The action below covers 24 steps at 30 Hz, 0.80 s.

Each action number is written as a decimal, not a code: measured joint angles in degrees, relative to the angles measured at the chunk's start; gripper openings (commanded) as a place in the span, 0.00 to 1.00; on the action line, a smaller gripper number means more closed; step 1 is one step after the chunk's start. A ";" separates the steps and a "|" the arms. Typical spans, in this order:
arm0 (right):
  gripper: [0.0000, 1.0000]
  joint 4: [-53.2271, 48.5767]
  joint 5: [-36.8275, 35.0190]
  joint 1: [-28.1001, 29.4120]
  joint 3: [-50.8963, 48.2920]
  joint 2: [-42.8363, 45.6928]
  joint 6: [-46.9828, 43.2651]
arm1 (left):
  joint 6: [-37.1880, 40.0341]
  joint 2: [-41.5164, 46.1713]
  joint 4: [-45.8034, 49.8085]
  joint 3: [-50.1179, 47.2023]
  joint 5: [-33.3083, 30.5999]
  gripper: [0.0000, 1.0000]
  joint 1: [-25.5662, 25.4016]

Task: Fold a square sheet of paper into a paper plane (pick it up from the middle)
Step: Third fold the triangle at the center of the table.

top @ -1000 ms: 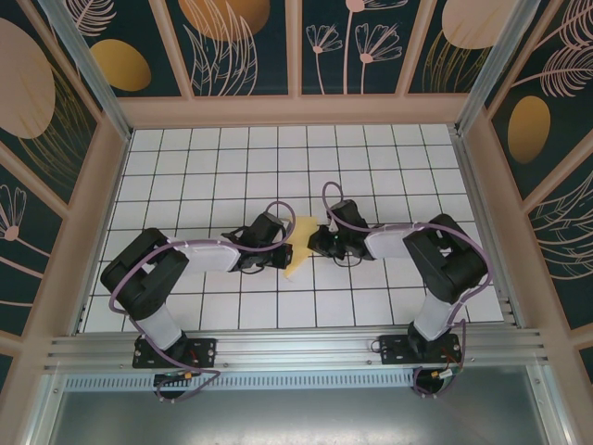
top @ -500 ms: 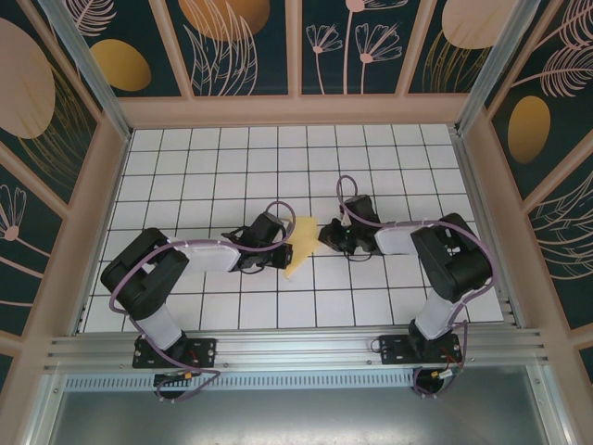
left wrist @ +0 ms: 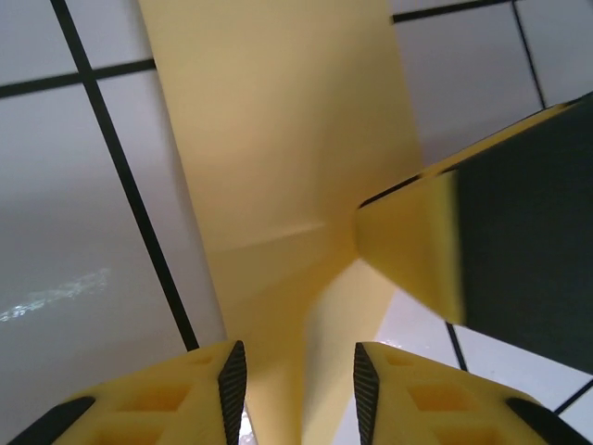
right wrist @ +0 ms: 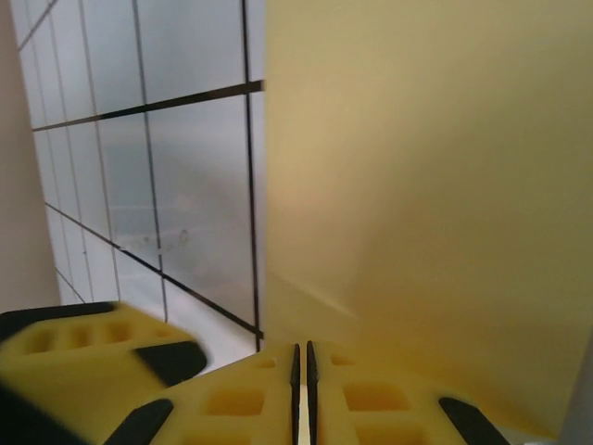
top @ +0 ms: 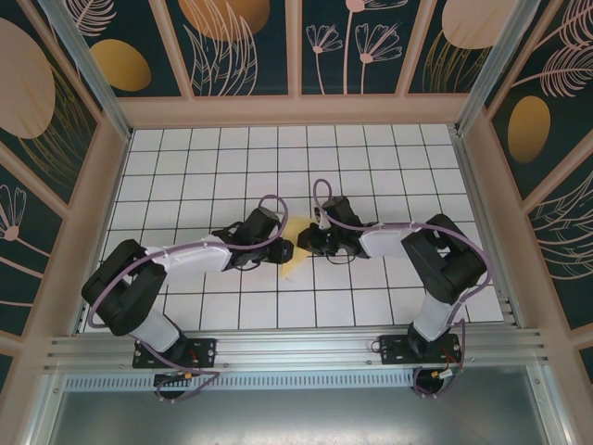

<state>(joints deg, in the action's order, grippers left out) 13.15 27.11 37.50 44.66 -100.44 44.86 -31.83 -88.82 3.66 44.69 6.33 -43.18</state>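
Note:
The pale-yellow sheet of paper (top: pixel 293 262), folded and creased, lies on the tiled table between my two grippers. My left gripper (top: pixel 283 252) is at its left side. In the left wrist view that gripper (left wrist: pixel 298 385) stands open, with a raised fold of the paper (left wrist: pixel 278 139) running between the pads, which stand apart from it. My right gripper (top: pixel 309 243) comes in from the right. In the right wrist view it (right wrist: pixel 301 371) is shut, with a thin edge of the paper (right wrist: pixel 426 185) pinched between its pads. One of its fingers (left wrist: pixel 417 250) shows in the left wrist view.
The white grid table (top: pixel 389 167) has wooden walls on three sides and a metal rail (top: pixel 296 348) at the near edge. Both forearms lie low over the middle tiles, their wrists almost meeting. A left finger (right wrist: pixel 83 348) shows in the right wrist view.
My left gripper has opened, letting go of the paper, and has risen a little. My right gripper drew off to the right, then came back onto the paper.

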 measured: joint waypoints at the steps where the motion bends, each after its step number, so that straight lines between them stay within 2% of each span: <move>1: 0.13 0.02 -0.02 0.00 0.17 -1.07 0.00 | -0.24 1.11 0.28 0.00 -0.35 0.34 0.00; 5: 0.13 0.42 0.02 -0.15 0.52 -3.10 0.17 | -1.40 4.61 0.87 0.00 -0.17 0.21 0.02; 9: 0.13 0.48 0.04 -0.15 0.83 -3.45 0.20 | -2.03 5.68 -0.79 -0.13 4.20 0.14 0.02; 16: 0.13 0.48 0.00 -0.15 1.05 -3.65 0.20 | -3.04 0.79 -5.44 -1.20 12.04 0.09 0.02; 24: 0.13 0.48 0.00 -0.15 1.05 -3.65 0.20 | -4.48 -6.38 -9.53 -2.64 15.78 0.08 0.02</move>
<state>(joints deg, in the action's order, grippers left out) 13.63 27.11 37.34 45.71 -104.09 45.06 -36.32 -95.20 -5.87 42.04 22.11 -43.16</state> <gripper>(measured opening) 0.131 0.088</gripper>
